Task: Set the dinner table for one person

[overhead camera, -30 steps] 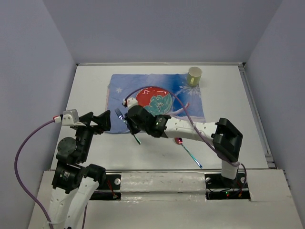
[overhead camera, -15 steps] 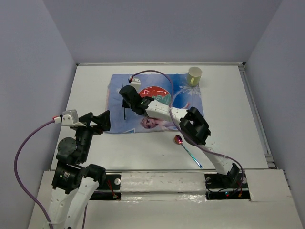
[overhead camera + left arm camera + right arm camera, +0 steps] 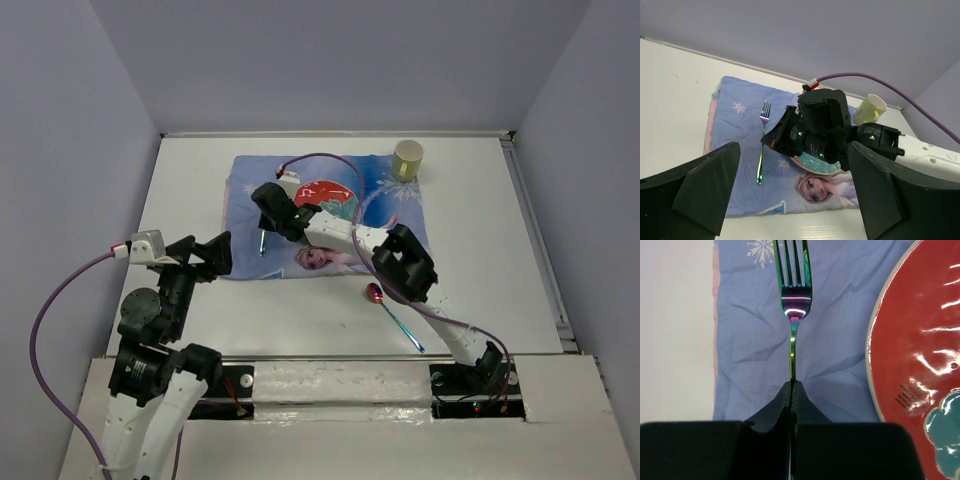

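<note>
Matte white and flat, the counter fills the floor of the scene and carries everything else. At its near left the left hand hovers above bare surface, its two blunt black fingers spread wide apart with nothing between them. Right of it lies a soft blue cloth placemat, creased, with printed snowflakes and a cartoon princess. Along the placemat's left side is a slim metal fork with an iridescent purple-green sheen, its four tines pointing far. The right hand is over it, dark wedge-shaped fingers pressed together with the thin handle pinched in the slit between them. Just right of the fork sits a glossy red round plate with a pale rim and a teal flower design, resting on the placemat. Near and to the right, off the cloth, a spoon of the same rainbow metal lies on the counter, bowl toward the placemat. At the placemat's far right corner stands a pale yellow cylindrical cup, upright.
</note>
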`<action>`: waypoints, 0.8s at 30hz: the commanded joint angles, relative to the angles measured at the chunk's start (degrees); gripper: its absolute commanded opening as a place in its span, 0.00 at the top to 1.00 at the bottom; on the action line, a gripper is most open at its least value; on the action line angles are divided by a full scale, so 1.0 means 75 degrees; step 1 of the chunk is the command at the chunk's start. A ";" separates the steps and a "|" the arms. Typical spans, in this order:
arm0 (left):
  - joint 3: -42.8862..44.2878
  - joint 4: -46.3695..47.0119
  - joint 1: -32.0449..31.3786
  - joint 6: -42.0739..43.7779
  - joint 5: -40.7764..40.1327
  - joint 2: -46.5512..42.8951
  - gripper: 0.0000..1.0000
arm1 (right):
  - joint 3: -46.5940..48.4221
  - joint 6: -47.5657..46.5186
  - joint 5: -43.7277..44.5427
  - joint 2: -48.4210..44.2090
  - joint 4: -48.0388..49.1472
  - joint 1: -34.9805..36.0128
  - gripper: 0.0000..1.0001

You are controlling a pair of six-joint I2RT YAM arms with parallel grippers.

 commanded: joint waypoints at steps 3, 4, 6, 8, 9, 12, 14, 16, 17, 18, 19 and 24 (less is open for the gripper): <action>0.0010 0.0312 -0.0041 0.0026 0.0051 -0.0027 0.01 | 0.0363 0.0308 -0.0098 0.0300 0.0191 -0.0151 1.00; 0.0010 0.0312 -0.0041 0.0026 0.0051 -0.0027 0.01 | 0.0374 0.0319 -0.0133 0.0324 0.0191 -0.0151 1.00; 0.0010 0.0324 -0.0029 0.0014 0.0063 -0.0027 0.01 | 0.0386 0.0319 -0.0180 0.0371 0.0180 -0.0151 0.98; 0.0010 0.0312 -0.0041 0.0026 0.0063 -0.0004 0.01 | 0.0398 0.0296 -0.0215 0.0418 0.0180 -0.0151 0.93; 0.0010 0.0312 -0.0041 0.0026 0.0063 -0.0004 0.01 | 0.0398 0.0296 -0.0227 0.0406 0.0191 -0.0151 0.90; 0.0010 0.0312 -0.0041 0.0026 0.0063 0.0008 0.01 | 0.0444 0.0214 -0.0297 0.0406 0.0191 -0.0151 0.70; 0.0010 0.0313 -0.0041 0.0037 0.0063 0.0008 0.01 | 0.0480 0.0120 -0.0368 0.0383 0.0191 -0.0151 0.62; 0.0010 0.0312 -0.0041 0.0026 0.0063 -0.0004 0.01 | 0.0398 0.0120 -0.0380 0.0243 0.0203 -0.0151 0.60; 0.0010 0.0312 -0.0041 0.0026 0.0063 0.0008 0.01 | 0.0375 0.0108 -0.0391 0.0161 0.0215 -0.0151 0.59; 0.0010 0.0312 -0.0041 0.0026 0.0063 -0.0004 0.01 | 0.0328 0.0085 -0.0415 0.0090 0.0261 -0.0151 0.59; 0.0010 0.0312 -0.0041 0.0037 0.0063 -0.0004 0.01 | 0.0246 0.0004 -0.0508 -0.0119 0.0296 -0.0151 0.57; 0.0022 0.0324 -0.0041 0.0049 0.0063 0.0031 0.01 | -0.0245 -0.0406 -0.1140 -0.1057 0.0765 -0.0151 0.56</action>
